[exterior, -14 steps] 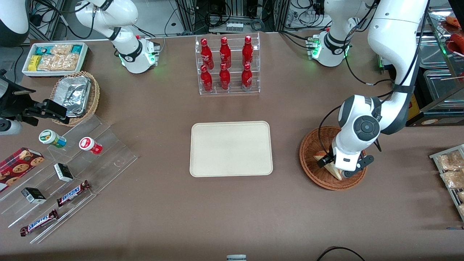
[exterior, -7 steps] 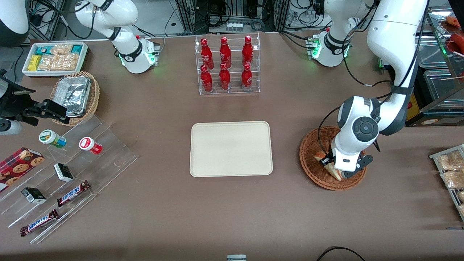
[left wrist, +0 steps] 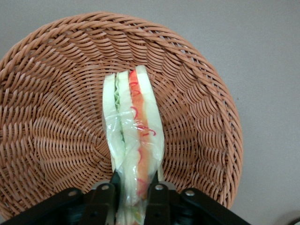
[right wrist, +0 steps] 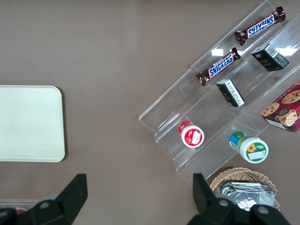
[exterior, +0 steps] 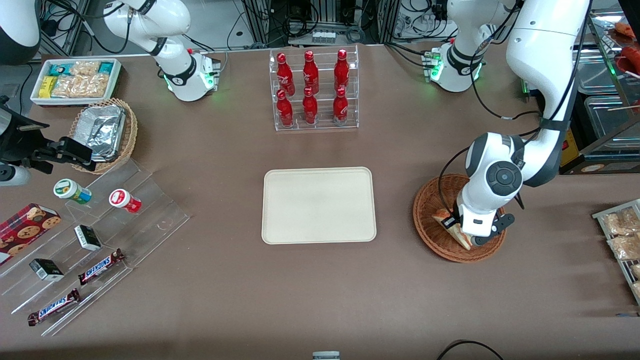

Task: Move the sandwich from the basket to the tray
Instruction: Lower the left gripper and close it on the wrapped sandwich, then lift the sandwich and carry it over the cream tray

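The left arm's black two-finger pincer is down inside the round, shallow, reddish-brown woven wicker basket, its fingers pressed against both faces of the small clear-wrapped triangular sandwich of pale white bread with green and orange-red filling. The sandwich stands on edge between the fingers, its layers showing as stripes, and it reaches from the pincer across the basket's middle toward the rim. From the front the pincer sits low over the basket, the white wrist covering much of the bowl, with the sandwich showing just beside the wrist on the side facing the tray. The basket rests on the brown desk toward the working arm's end. The flat cream-white rectangular tray with rounded corners lies at the desk's middle, well apart from the basket, with nothing on it.
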